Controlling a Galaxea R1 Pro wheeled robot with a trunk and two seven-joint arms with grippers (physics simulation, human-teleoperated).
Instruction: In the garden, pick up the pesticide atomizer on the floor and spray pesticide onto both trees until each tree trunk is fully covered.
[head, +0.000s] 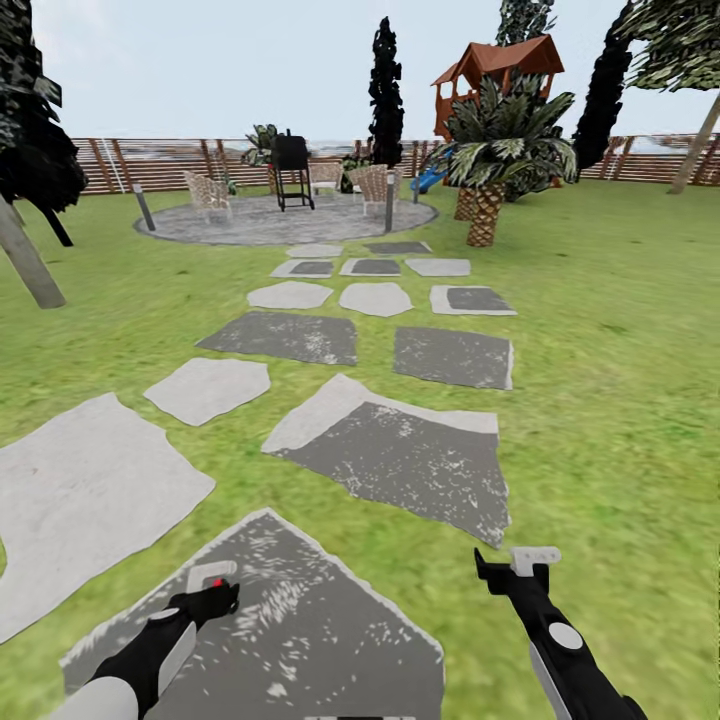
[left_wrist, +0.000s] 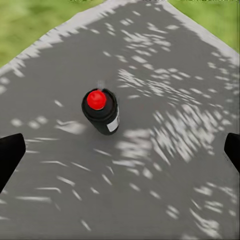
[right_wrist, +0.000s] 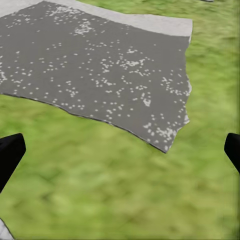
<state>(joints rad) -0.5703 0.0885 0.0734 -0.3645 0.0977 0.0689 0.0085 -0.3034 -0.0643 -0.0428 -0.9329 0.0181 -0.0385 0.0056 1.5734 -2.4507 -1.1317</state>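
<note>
- Head view: grey stone slabs run forward across the lawn to a round paved patio with a black grill and wicker chairs; a slatted wooden fence rings the garden; a squat palm and a red-roofed playhouse stand beyond the path on its right side; a leaning grey trunk rises at the left edge and another at the far right; the left gripper hangs over the nearest dark slab, a small red spot showing at its tip; the right gripper reaches out over grass just beside that slab.
- Left wrist view: the pesticide atomizer, a black canister with a red cap and a pale label, stands on the speckled dark slab, between the two black fingertips and well apart from both; the jaws are spread wide.
- Right wrist view: blurry grass lies beneath, with a dark slab beyond it; black fingertips sit at opposite edges, so these jaws are spread wide too, with nothing between them.
</note>
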